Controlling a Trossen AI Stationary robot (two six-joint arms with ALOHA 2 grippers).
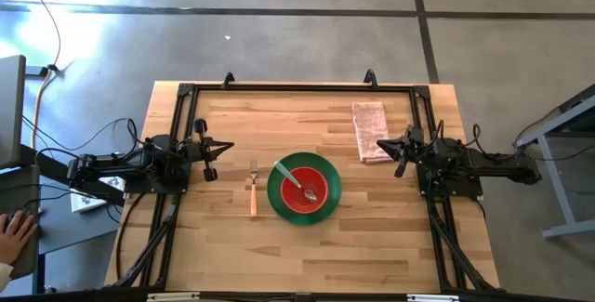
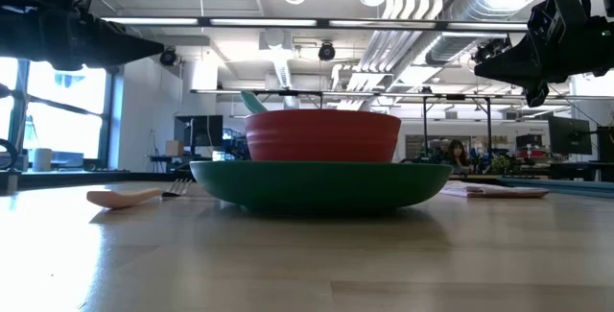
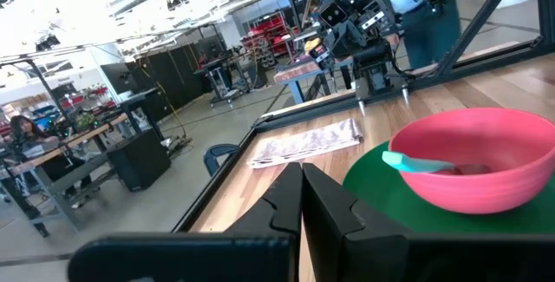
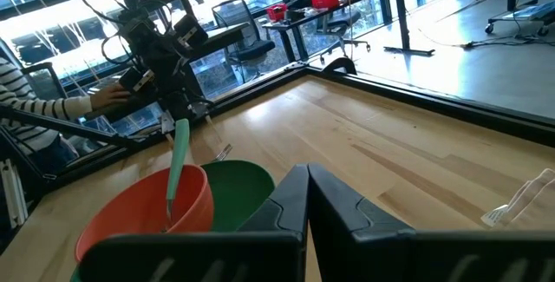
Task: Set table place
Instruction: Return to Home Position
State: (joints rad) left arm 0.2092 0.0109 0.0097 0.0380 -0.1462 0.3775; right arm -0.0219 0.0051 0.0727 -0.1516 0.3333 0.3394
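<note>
Setting looks done: bowl (image 1: 321,200) with a blue spoon (image 1: 296,181) sits on the green plate (image 1: 273,195), middle of the tabletop (image 1: 232,246). Only worry: the right gripper (image 4: 307,178), pressed together, hangs over the napkin (image 1: 367,121) right of the plate and could drag it if it dips. Left gripper (image 3: 301,178), pressed together too, hovers left of the plate, arm level.

Grey floor (image 1: 279,51), ceiling ducts (image 2: 451,10)

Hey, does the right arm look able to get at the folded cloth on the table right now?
Likely yes: the right pincer hangs shut above the cloth's near edge, and nothing lies on it or blocks the way down.
</note>
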